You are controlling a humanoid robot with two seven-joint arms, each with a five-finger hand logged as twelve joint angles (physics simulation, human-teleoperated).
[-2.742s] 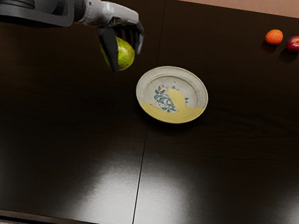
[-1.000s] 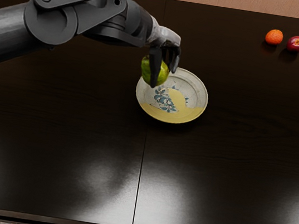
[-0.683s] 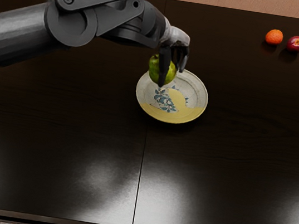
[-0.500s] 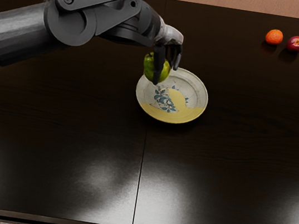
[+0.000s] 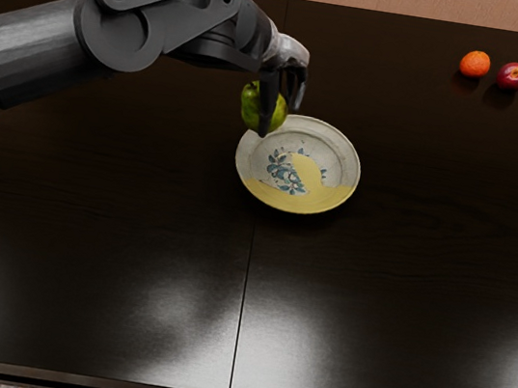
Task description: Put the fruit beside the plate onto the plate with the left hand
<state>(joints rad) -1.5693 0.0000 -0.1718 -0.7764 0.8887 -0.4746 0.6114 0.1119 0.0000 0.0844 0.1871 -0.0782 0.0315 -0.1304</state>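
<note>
I am gripping the green fruit [image 5: 254, 105] in my left hand [image 5: 284, 67], with my dark fingers [image 5: 269, 98] curling down around it from above. My arm is reaching in from the left across the dark table [image 5: 403, 274]. The fruit is hanging at the far left rim of the patterned plate [image 5: 344, 158], overlapping its edge rather than lying in its middle; I cannot tell whether it is touching the rim. An orange fruit [image 5: 474, 63] and a red fruit [image 5: 514, 75] are sitting side by side near the table's far right corner, well apart from the plate.

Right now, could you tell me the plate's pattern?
Blue flowers, yellow swath on the cream plate; head view.
</note>
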